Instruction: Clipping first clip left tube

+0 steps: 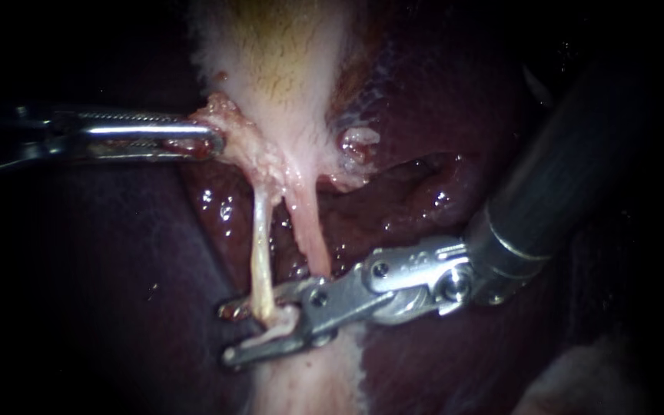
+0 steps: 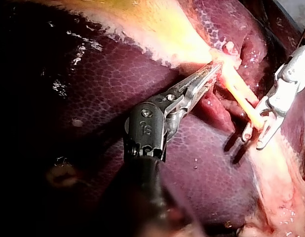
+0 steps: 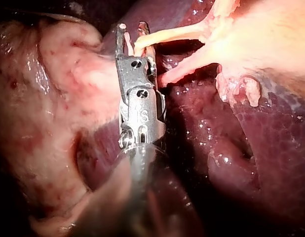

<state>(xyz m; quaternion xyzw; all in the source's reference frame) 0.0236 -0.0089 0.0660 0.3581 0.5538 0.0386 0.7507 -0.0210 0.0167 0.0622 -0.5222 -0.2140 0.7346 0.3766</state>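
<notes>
The pale gallbladder (image 1: 278, 61) narrows downward into two tubes. The left tube (image 1: 261, 253) is thin and yellowish, the right tube (image 1: 309, 238) pinker. My right instrument (image 1: 232, 333) comes in from the right; its jaws stand open astride the low end of the left tube, which runs between them. The left wrist view shows the same: the left tube (image 2: 241, 96) ends between the right instrument's (image 2: 254, 140) jaws. In the right wrist view the left tube (image 3: 167, 34) enters the right instrument's (image 3: 132, 27) jaws from the side. My left instrument (image 1: 213, 142) is shut on tissue at the gallbladder's neck, holding it leftward.
Dark red liver (image 1: 439, 100) surrounds the tubes, with a wet cleft to their right. A pale strip of tissue (image 1: 309, 384) runs under the right instrument's jaws. Pale, blotchy fatty tissue (image 3: 58, 98) lies beside the right instrument's shaft in the right wrist view.
</notes>
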